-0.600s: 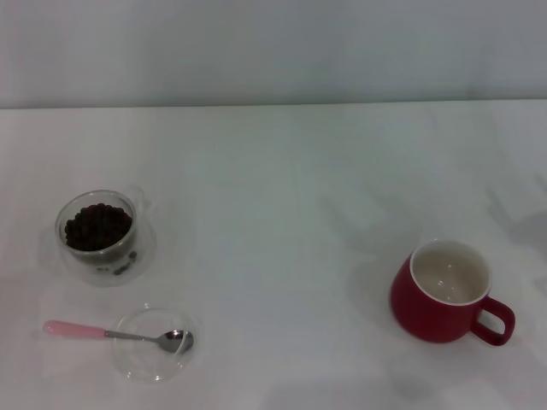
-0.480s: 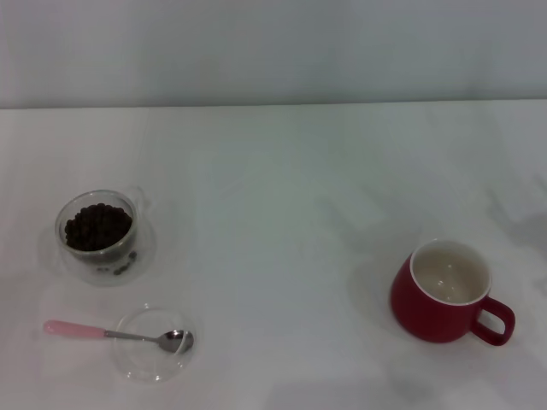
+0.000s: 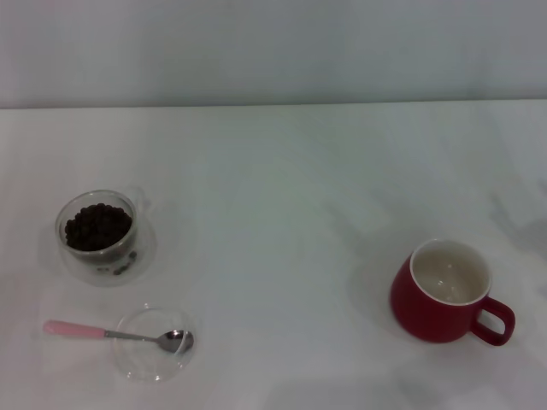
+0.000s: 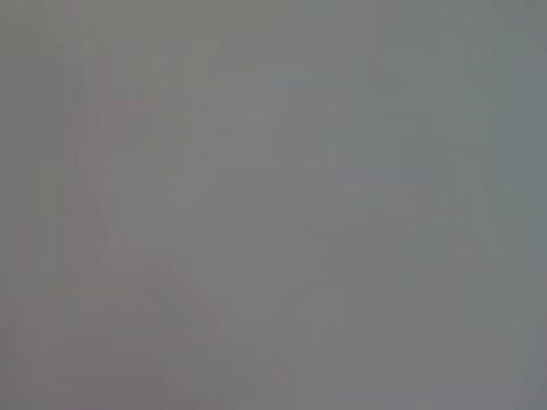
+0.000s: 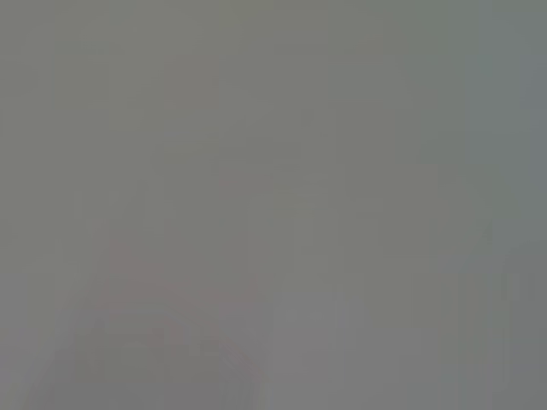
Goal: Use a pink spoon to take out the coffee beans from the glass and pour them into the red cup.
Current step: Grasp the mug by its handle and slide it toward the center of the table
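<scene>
Neither gripper shows in the head view, and both wrist views give only a flat grey blur, so whether their fingers stand apart or together cannot be told; nothing on the table is held or touched by them.

On the white table (image 3: 282, 171) the count runs: 1 pink spoon, 1 glass, 1 red cup, 1 shallow clear dish, and 1 heap of beans.

Taking the middle of the table as the clock's centre, the glass (image 3: 101, 235) stands at about 9 o'clock, upright, with the coffee beans (image 3: 98, 226) heaped inside it and filling most of its inner well. Near it, at about 8 o'clock, the pink spoon (image 3: 115, 333) lies nearly level, its metal bowl resting in the clear dish (image 3: 152, 344) and its pink handle reaching out over the dish's rim toward 9 o'clock. The red cup (image 3: 446, 290) sits upright at about 4 o'clock, well apart from the others, white inside showing no beans, loop handle pointing toward 4 o'clock.
</scene>
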